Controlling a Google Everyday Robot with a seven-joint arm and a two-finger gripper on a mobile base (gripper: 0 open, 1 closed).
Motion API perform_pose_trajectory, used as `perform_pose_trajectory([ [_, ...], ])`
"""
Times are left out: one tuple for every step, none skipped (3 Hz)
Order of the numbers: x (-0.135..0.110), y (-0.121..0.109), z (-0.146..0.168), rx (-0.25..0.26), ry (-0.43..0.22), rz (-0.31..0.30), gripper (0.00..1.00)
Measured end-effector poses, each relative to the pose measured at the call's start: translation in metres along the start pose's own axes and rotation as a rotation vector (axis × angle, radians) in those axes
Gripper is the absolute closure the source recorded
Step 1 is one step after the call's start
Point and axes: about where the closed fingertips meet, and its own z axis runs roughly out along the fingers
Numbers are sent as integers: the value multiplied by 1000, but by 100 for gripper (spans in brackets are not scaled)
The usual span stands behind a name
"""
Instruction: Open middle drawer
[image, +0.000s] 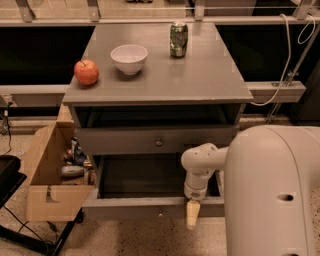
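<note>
The big white round robot body (272, 195) is nearest and fills the lower right corner. Its white arm (202, 162) bends down to the cream-tipped tool (192, 214). The tool points straight down. It sits at the front edge of the middle drawer (125, 207), a wide grey wooden drawer, a little to the right of the drawer's small round dark knob (160, 215). The tool is fully open, but I cannot tell if it touches the drawer.

The middle drawer is pulled far out over the speckled floor (130, 240). Its inside looks dark.

To the left, just beside the drawer, stands an open brown cardboard box (47, 200) with small things inside that are hard to make out.

Above the open drawer is another grey drawer with a round knob (159, 142). A dark gap lies between its top and the grey tabletop (200, 80).

A red apple (86, 72) sits on the tabletop near the front left corner. A white round bowl (129, 59) stands just to its right. A green drink can (178, 39) stands upright farther back.

Behind the cabinet runs a pale rail (277, 91). A white cable (289, 55) hangs at the right.
</note>
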Motion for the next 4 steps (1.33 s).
perform_pose_trajectory([
  [1, 3, 2, -5, 0, 1, 2],
  [5, 27, 19, -40, 2, 8, 24],
  [-7, 58, 21, -49, -20, 15, 48],
  [-7, 58, 18, -49, -20, 15, 79],
])
